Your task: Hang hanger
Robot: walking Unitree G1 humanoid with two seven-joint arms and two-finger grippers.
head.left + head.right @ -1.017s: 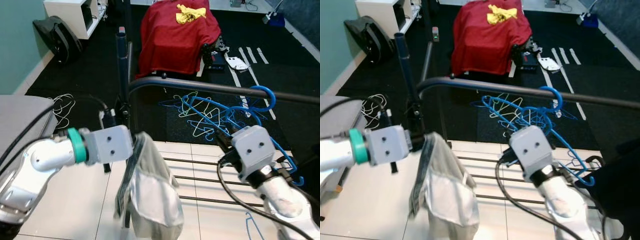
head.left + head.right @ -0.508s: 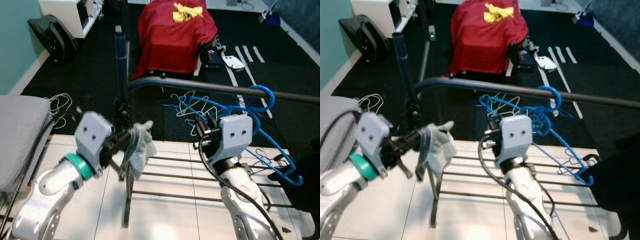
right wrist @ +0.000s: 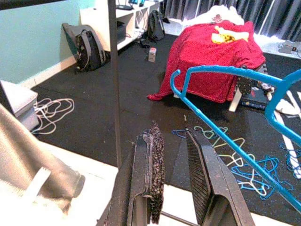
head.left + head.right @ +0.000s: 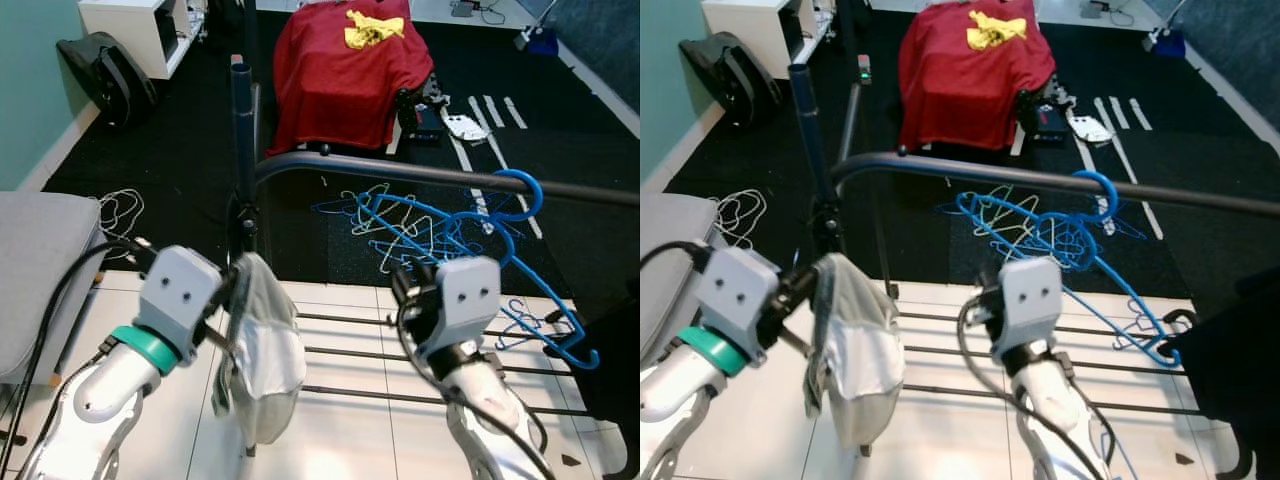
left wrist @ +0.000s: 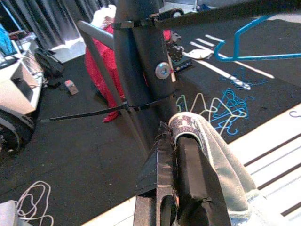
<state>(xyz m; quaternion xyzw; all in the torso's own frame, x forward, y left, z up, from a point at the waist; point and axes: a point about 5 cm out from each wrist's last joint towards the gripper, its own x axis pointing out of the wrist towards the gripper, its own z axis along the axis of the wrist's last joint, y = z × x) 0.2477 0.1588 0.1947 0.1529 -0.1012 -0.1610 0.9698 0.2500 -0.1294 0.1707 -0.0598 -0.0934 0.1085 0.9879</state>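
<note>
A blue hanger point(image 4: 548, 318) hangs by its hook on the dark curved rail point(image 4: 400, 172) of a clothes rack, toward the right end. My right gripper point(image 3: 171, 136) is open with nothing between its fingers; it sits below the rail and to the left of the hanger, apart from it. The same blue hanger point(image 3: 221, 70) shows beyond the fingers in the right wrist view. My left gripper point(image 5: 176, 136) is shut on a fold of a grey and white garment point(image 4: 262, 350). The garment droops beside the rack's upright post point(image 4: 243, 130).
Several loose blue and pale hangers point(image 4: 420, 230) lie tangled on the black floor behind the rail. A red cloth point(image 4: 350, 70) covers something farther back. A grey cushion point(image 4: 40, 270) is at my left and a black garment point(image 4: 620, 360) at the right edge. Low rack bars point(image 4: 350, 355) cross below.
My right gripper has drawn back to the left, away from the blue hanger, which stays on the rail. The garment in my left gripper was raised and bunched and now droops again.
</note>
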